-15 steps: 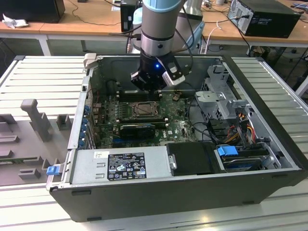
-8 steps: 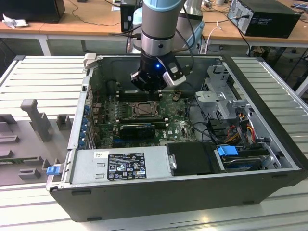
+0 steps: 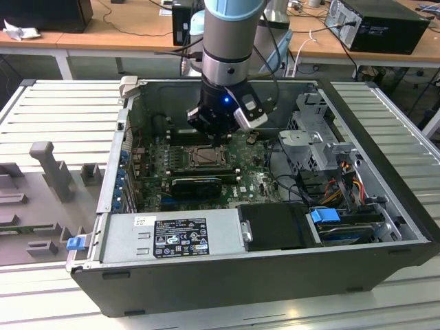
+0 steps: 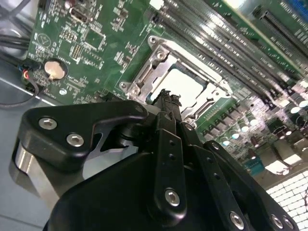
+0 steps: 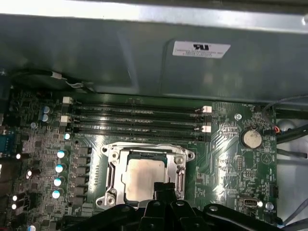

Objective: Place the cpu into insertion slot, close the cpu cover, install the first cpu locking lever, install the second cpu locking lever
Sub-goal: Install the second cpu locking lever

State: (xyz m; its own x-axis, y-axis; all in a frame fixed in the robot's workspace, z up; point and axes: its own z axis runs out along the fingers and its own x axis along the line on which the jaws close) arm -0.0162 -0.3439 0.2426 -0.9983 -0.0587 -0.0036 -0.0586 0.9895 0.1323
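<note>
Cpu: the cpu [image 5: 143, 175] lies flat in the insertion slot [image 5: 111, 179], its pale metal face showing through the frame, lower middle of the first wrist view; placing looks done.
Cover: the cpu cover [image 5: 147, 153] appears folded down around the chip, its window framing it. In the second wrist view the cover [image 4: 159, 60] sits flat in the upper middle. I judge it closed or nearly so.
Levers: thin metal bars run along the socket edges; whether either is latched I cannot tell. Both lever steps likely remain.
Hand: the hand [image 5: 163, 185] sits just above the near edge of the socket, fingertips drawn close together, nothing visibly held. In the second wrist view the hand [image 4: 166, 98] tip reaches the chip's edge; contact unclear.
Surroundings: memory slots [image 5: 137, 118] lie just beyond the socket; a coin battery [image 5: 251, 138] at right. Computer case [image 3: 385, 137] lies open on the tabletop [image 3: 55, 110].
</note>
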